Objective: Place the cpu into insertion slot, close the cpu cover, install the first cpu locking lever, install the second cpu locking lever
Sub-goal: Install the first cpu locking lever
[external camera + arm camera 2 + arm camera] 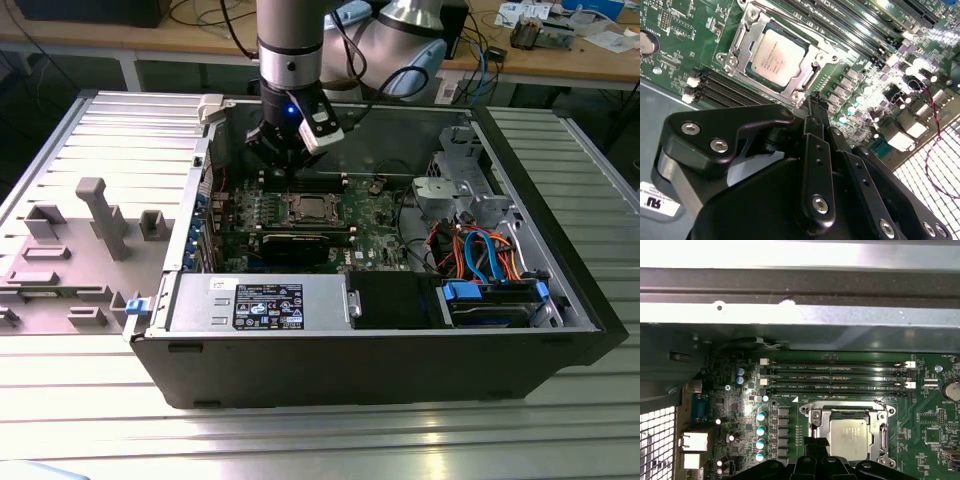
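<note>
Claw (817, 105) pinched shut and empty, poised just beside the lowered cover (741, 36).
Chip (776, 56) lies seated beneath it; any latching push should probably land on the metal edge, never the chip.

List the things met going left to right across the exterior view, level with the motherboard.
Grey plastic fixture tray with upright posts → small square grey-topped cpu on the green motherboard → tangle of orange and blue cables.

The cpu (776, 57) lies in the window of the cpu cover (740, 40), memory slots (722, 90) alongside.
</note>
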